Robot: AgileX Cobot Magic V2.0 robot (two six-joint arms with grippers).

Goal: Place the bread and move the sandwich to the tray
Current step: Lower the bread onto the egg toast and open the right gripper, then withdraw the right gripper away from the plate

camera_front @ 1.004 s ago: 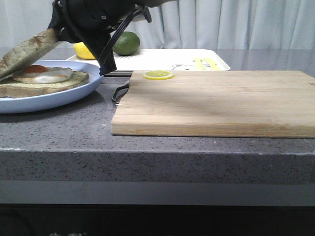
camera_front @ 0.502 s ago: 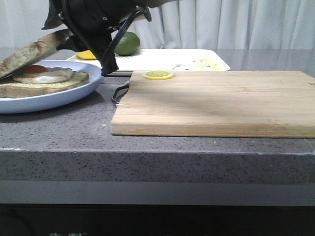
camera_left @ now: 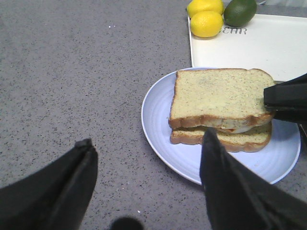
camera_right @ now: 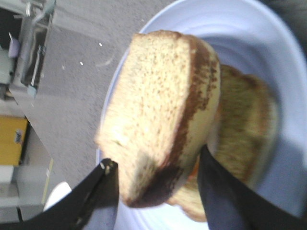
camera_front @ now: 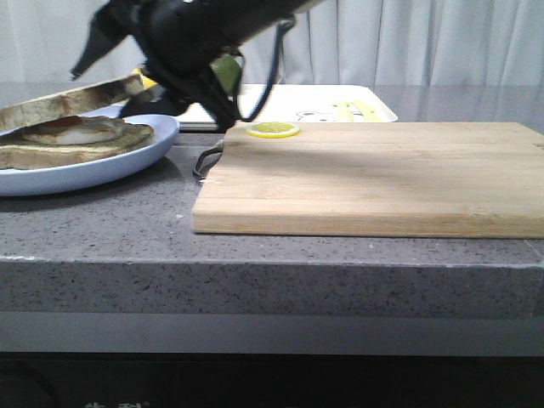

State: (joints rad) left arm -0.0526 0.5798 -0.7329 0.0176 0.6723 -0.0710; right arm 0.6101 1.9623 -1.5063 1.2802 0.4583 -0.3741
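The bread (camera_front: 68, 95) is still tilted over the fried egg of the sandwich (camera_front: 76, 140), on the light blue plate (camera_front: 102, 166) at the left. My right gripper (camera_right: 156, 163) reaches in from the right. Its jaws stand apart around the bread's (camera_right: 158, 105) near edge, the upper finger lifted off the top face. In the left wrist view the bread (camera_left: 220, 93) covers the sandwich (camera_left: 240, 139) almost squarely. My left gripper (camera_left: 147, 137) hangs open and empty over the counter beside the plate (camera_left: 158, 120). The white tray (camera_front: 289, 98) lies behind.
A wooden cutting board (camera_front: 374, 174) fills the counter's right, with a lemon slice (camera_front: 273, 129) at its back left corner. Two lemons (camera_left: 206, 24) and a lime (camera_left: 240, 12) sit at the tray's (camera_left: 249, 48) far end. Grey counter (camera_left: 72, 72) stretches beside the plate.
The bread has dropped from a steep tilt to a shallower one over the egg. The right gripper swung right and lower, and its jaws have parted from the slice.
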